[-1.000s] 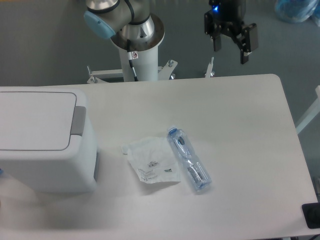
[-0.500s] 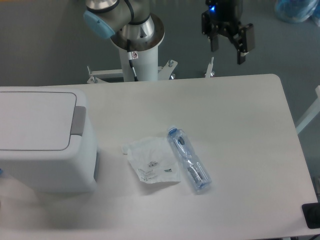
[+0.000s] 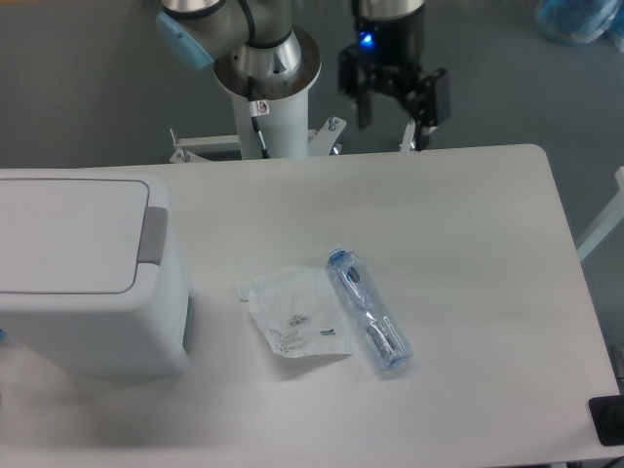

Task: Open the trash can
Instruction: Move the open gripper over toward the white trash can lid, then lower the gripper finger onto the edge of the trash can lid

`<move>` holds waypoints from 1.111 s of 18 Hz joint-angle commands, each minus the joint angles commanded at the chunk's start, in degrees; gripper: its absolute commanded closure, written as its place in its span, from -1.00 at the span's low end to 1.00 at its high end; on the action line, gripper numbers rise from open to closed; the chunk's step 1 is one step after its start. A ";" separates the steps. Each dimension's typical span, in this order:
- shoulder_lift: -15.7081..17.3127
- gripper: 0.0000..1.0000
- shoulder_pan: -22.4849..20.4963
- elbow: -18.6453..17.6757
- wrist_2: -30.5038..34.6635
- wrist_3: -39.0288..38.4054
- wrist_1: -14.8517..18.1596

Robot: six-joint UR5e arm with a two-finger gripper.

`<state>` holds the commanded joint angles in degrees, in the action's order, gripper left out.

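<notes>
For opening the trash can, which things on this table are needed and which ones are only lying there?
Needed for the job:
- trash can, lid closed
- its grey push tab
- end effector, open, above the far table edge

Only lying there:
- plastic bottle, on its side
- clear wrapper, flat beside the bottle

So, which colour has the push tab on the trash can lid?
Grey; the push tab sits at the right edge of the white trash can, clear in the camera view.

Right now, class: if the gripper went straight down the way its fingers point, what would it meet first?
Probably the far edge of the table. The open gripper hangs above that edge, well clear of the trash can; depth is unclear, so it might pass behind the table.
</notes>
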<state>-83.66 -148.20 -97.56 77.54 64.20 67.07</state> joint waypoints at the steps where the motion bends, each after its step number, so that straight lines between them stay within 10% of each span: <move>1: -0.53 -1.00 1.15 0.44 -0.54 -3.44 -0.71; 11: -6.42 -1.00 13.80 1.67 -1.33 -42.29 -12.92; 20: -6.60 -1.00 15.66 2.03 -5.91 -48.47 -13.63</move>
<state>-90.26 -132.54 -95.54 71.63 15.74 53.44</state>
